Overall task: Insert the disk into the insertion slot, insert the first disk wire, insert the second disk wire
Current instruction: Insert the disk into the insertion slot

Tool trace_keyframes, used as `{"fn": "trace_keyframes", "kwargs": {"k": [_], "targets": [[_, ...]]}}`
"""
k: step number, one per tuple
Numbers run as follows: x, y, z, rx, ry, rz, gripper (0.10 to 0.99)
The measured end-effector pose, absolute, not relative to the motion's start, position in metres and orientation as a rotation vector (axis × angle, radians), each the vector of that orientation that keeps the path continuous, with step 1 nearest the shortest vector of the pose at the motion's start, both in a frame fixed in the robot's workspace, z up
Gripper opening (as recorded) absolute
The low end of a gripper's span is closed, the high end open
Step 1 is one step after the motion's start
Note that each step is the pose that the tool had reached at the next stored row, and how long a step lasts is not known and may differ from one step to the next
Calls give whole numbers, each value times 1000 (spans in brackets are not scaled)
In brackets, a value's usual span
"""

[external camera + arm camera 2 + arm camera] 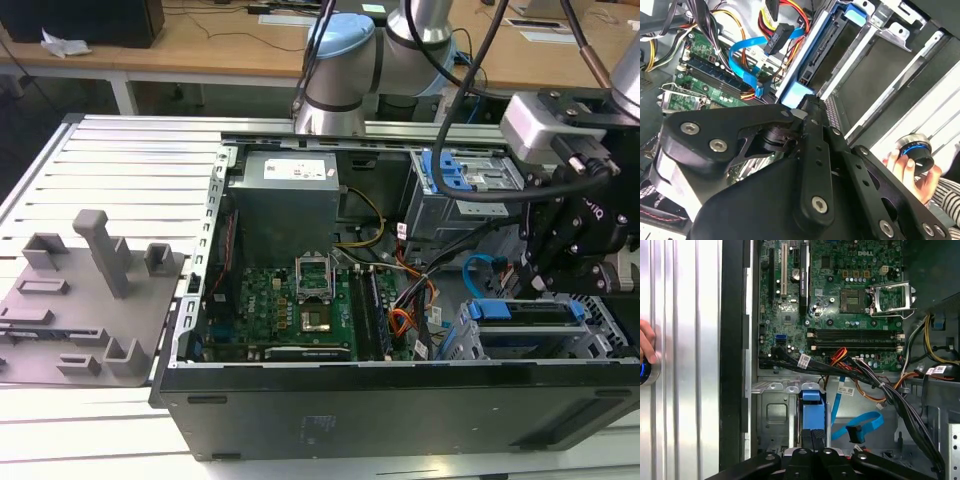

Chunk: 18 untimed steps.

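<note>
I see my gripper (813, 436) clenched empty, fingers together, tips at the disk (812, 407) sitting in the insertion slot (771, 415)

obstacles: black cable bundle (905, 410), second disk wire (878, 421) | free: over motherboard (790, 315)

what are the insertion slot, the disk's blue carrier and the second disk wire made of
The insertion slot: seemingly bare sheet metal, silver, dull sheen, stamped holes. The blue carrier: likely moulded plastic, bright, smooth, matte. The second disk wire: flat light-blue flexible sheath, probably plastic, bending in a loop.
</note>
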<state>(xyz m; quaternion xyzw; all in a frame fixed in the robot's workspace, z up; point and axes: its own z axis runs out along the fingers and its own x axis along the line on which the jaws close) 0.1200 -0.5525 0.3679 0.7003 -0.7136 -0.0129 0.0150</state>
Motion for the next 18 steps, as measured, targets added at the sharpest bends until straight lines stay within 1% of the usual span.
{"fn": "trace_keyframes", "kwargs": {"k": [10, 18], "targets": [[120, -553, 354, 2179, -2221, -40, 106], [127, -552, 349, 2179, -2221, -40, 106]]}}
